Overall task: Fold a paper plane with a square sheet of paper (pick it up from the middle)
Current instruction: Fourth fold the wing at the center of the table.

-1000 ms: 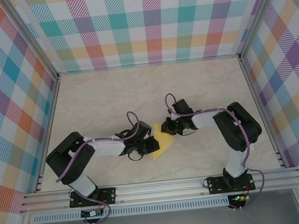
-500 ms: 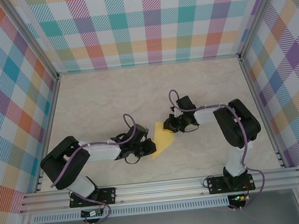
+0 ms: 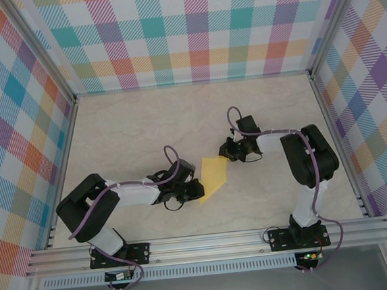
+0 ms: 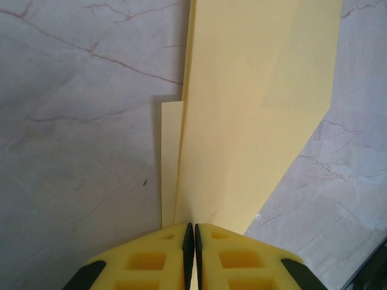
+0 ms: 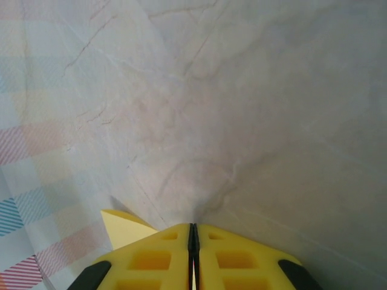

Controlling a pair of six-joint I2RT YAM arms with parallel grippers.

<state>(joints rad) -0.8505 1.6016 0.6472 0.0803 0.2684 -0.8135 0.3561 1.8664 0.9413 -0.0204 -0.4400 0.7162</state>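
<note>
Yellow folded paper (image 4: 254,109) in left hand (image 4: 188,232)

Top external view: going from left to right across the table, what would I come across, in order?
In order: left arm → left gripper → paper → right gripper → right arm.

Built as two arms, left arm (image 3: 90,205) and right arm (image 3: 308,158): black rounded joint housings, white links nearer the tool. Carries a purple cable (image 3: 169,148) looped behind each tool. Shows on left gripper (image 4: 188,228) and right gripper (image 5: 193,228) yellow fingers (image 4: 151,260) with square recesses, black at the outer corners.
</note>
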